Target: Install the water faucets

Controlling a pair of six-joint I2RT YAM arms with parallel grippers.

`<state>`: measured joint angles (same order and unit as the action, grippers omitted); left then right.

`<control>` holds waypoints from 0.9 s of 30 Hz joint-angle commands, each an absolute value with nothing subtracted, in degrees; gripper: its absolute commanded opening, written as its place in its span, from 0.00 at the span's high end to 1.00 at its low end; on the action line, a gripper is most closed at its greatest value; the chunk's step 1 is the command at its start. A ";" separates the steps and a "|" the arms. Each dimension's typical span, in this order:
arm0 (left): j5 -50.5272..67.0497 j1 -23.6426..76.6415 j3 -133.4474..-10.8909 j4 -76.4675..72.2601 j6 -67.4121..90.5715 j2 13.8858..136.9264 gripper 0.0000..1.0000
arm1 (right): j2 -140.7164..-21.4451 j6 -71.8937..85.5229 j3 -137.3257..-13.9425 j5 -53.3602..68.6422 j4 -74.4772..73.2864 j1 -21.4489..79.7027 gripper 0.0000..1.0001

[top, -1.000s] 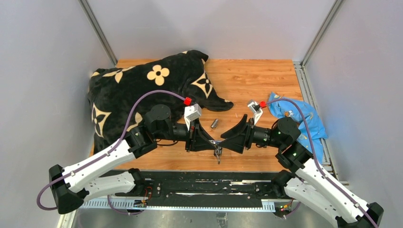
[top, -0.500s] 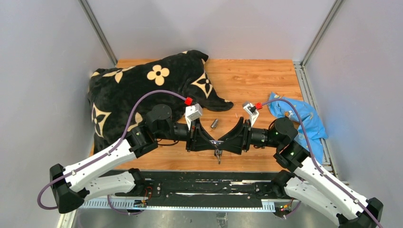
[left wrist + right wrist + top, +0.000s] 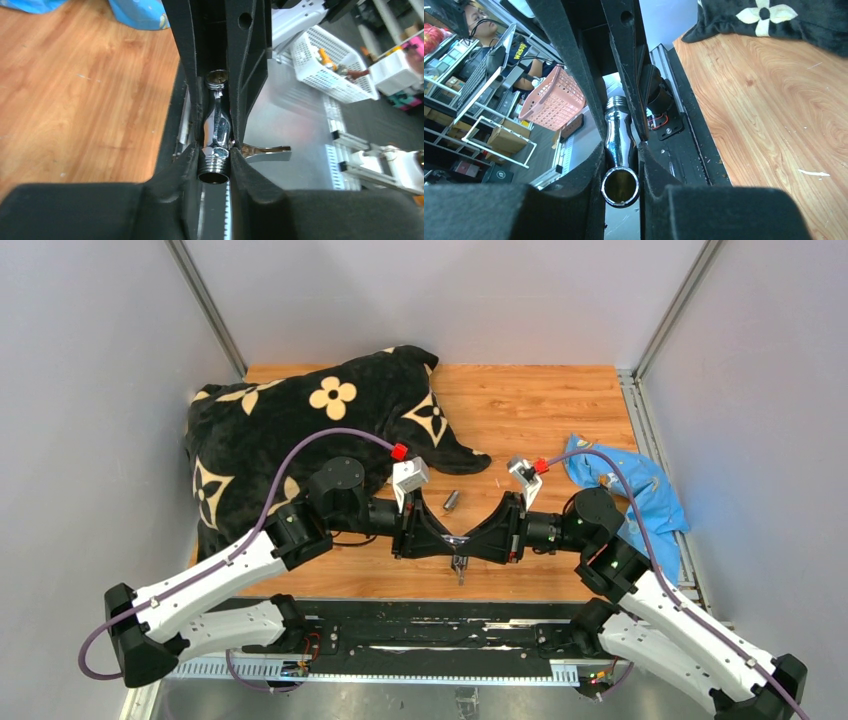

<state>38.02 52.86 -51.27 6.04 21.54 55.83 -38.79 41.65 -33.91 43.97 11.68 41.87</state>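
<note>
L tool (image 3: 214,162) & R tool (image 3: 620,167) both pinch chrome tap (image 3: 216,120) at lower centre; stubby fitting (image 3: 451,500) lies on desk (image 3: 540,410) just above, approx. equidistant.

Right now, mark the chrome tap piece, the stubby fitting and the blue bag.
chrome tap piece (image 3: 216,131): left wrist view, on its shiny waist.
stubby fitting (image 3: 451,500): top external view, on its barrel.
blue bag (image 3: 662,502): top external view, on its middle.

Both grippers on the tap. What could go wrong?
The left gripper and the right gripper both clamp the T-shaped chrome tap piece; uneven pulling may twist it loose.
It hangs by the wooden table's near edge; dropped, it may fall onto the black rail.
The short grey metal fitting lies unheld on the wood, both grippers busy.
</note>
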 commanded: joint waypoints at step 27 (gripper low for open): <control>-0.25 63.97 -55.82 12.72 21.33 57.99 0.02 | -38.85 75.07 -35.46 -13.19 -18.03 42.74 0.99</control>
<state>0.84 62.65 -53.95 17.93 18.79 54.96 -39.48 69.36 -35.29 -10.76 -20.05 42.11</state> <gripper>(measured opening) 0.982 0.211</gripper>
